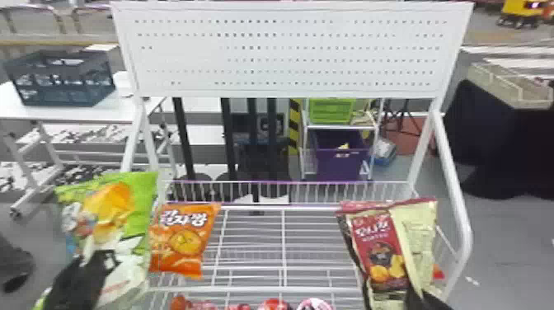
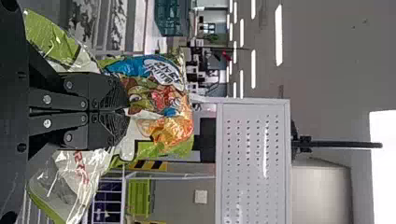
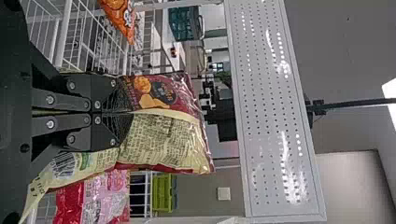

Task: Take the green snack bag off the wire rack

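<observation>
At the left of the head view, my left gripper [image 1: 84, 274] is shut on the green snack bag [image 1: 142, 193], which hangs upright beside the wire rack [image 1: 284, 247], left of the orange bag. In the left wrist view the fingers of my left gripper [image 2: 126, 112] pinch the middle of the green snack bag [image 2: 166, 135], wrinkling it. My right gripper [image 1: 420, 299] is at the lower right of the head view, below a dark red and cream bag [image 1: 381, 243]. The right wrist view has my right gripper [image 3: 128, 112] closed on that red and cream bag [image 3: 163, 140].
An orange snack bag [image 1: 185, 239] stands at the rack's left side. Red and pink packages [image 1: 274, 305] lie along the near edge. A white pegboard [image 1: 288, 53] rises behind the rack, with slanted white side rails [image 1: 459, 206]. A dark crate [image 1: 62, 82] sits on a table at left.
</observation>
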Robot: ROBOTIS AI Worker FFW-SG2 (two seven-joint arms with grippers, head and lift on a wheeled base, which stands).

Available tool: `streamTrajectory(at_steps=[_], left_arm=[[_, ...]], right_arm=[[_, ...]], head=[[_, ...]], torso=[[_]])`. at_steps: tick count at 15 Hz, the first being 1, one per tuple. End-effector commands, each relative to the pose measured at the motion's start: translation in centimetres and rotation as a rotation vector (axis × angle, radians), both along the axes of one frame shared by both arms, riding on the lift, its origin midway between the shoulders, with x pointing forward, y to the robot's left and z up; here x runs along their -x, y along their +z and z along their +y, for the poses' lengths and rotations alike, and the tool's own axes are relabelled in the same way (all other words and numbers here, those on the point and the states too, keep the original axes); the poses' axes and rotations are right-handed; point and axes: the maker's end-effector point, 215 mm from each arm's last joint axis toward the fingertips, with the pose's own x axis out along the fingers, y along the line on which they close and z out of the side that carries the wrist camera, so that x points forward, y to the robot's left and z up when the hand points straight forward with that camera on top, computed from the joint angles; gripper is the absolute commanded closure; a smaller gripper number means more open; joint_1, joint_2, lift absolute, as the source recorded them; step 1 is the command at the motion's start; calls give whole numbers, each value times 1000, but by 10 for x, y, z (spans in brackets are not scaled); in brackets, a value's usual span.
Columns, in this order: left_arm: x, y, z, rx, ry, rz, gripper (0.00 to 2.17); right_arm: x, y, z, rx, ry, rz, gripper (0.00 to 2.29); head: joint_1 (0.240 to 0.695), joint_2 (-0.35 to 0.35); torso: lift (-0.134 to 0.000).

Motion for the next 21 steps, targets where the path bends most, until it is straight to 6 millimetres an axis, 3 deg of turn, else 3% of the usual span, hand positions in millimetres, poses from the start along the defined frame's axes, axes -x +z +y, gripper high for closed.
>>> streamTrajectory(at_steps=[1, 5, 11, 21], left_arm=[[32, 19, 37, 1, 53, -68, 1892], [53, 27, 40, 12, 49, -103, 1892], [49, 22, 37, 9, 50, -95, 1892], [50, 17, 37, 11, 56, -85, 1892]], right_arm=[[3, 3, 0, 1, 0, -7, 2243], [5, 3, 3, 7, 4, -8, 2243], [18, 15, -5, 8, -12, -40, 2243], [18, 19, -7, 5, -13, -48, 2243]], head=[[499, 0], [499, 0], [499, 0], [499, 0]], torso=[[0], [0], [0], [0]])
